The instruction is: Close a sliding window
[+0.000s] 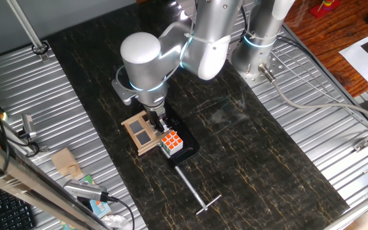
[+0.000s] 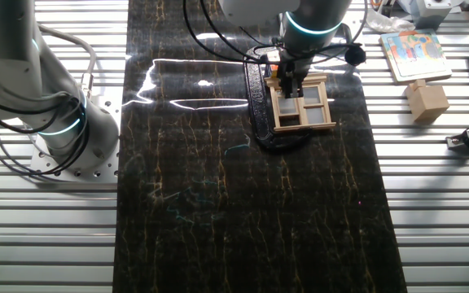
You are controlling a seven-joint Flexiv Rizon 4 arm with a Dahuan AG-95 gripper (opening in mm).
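Note:
The sliding window (image 1: 140, 133) is a small light-wood frame with grey panes on a black base (image 1: 187, 145), near the middle of the dark table. It also shows in the other fixed view (image 2: 304, 106), with its four panes facing up. My gripper (image 1: 158, 120) hangs straight down onto the window's edge; in the other fixed view the gripper (image 2: 291, 81) touches the frame's far edge. Its fingers are close together, but the jaws are mostly hidden by the wrist. A multicoloured puzzle cube (image 1: 170, 143) stands on the base right beside the window.
A metal T-handle rod (image 1: 195, 190) lies in front of the base. A second arm's base (image 2: 55, 122) stands at the table's side. A wooden block (image 2: 427, 99) and a picture card (image 2: 414, 54) lie on the slatted surface. Cables (image 1: 312, 96) run on the right.

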